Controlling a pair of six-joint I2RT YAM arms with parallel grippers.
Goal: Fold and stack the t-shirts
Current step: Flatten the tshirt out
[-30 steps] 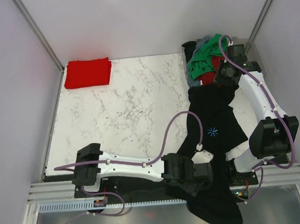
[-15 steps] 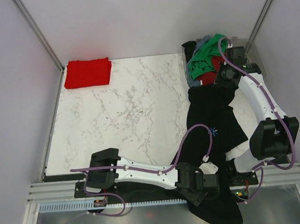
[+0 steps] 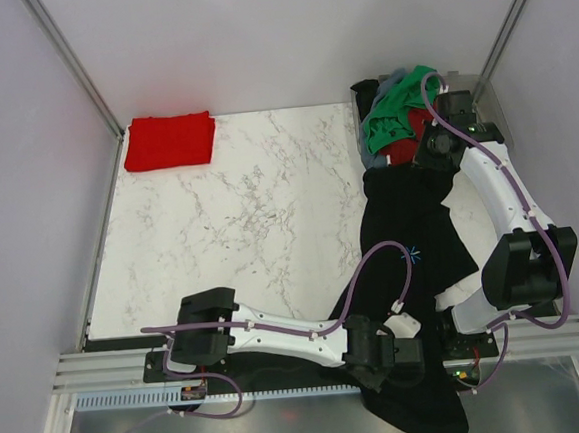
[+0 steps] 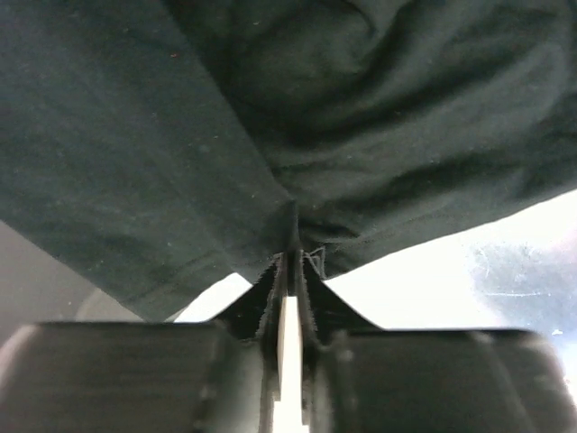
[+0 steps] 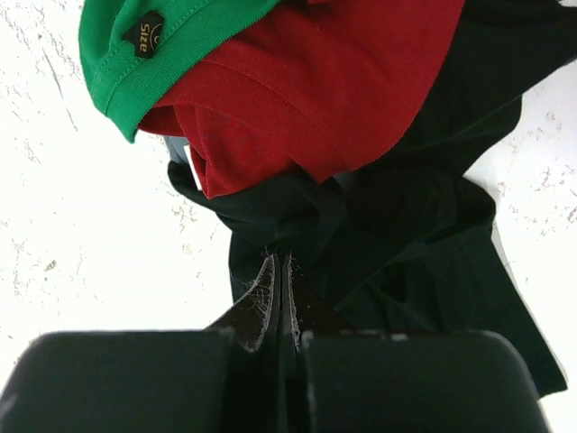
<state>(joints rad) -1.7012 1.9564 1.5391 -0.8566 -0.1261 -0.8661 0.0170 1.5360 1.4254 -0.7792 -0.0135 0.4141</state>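
Observation:
A large black t-shirt point(image 3: 411, 227) with a tiny blue chest mark point(image 3: 410, 256) stretches from the back-right pile down over the table's near edge. My left gripper point(image 3: 386, 355) is at that near edge, shut on the shirt's lower cloth point(image 4: 270, 108), which is pinched at the jaw tips point(image 4: 293, 260). My right gripper point(image 3: 428, 152) is shut on the shirt's upper end point(image 5: 397, 244), at the jaw tips point(image 5: 282, 264) beside the pile. The pile holds a green t-shirt point(image 3: 397, 108) point(image 5: 153, 45), a red one point(image 3: 406, 151) point(image 5: 325, 90) and a grey-blue one point(image 3: 367, 156).
A folded red t-shirt point(image 3: 170, 141) lies at the back-left corner of the marble table point(image 3: 239, 210). Grey walls and metal frame posts point(image 3: 77, 68) close in the table on three sides. The black shirt's tail hangs past the near rail point(image 3: 111, 371).
My left gripper has moved lower toward the table, then closed on the black shirt's lower cloth. The right arm has stayed still.

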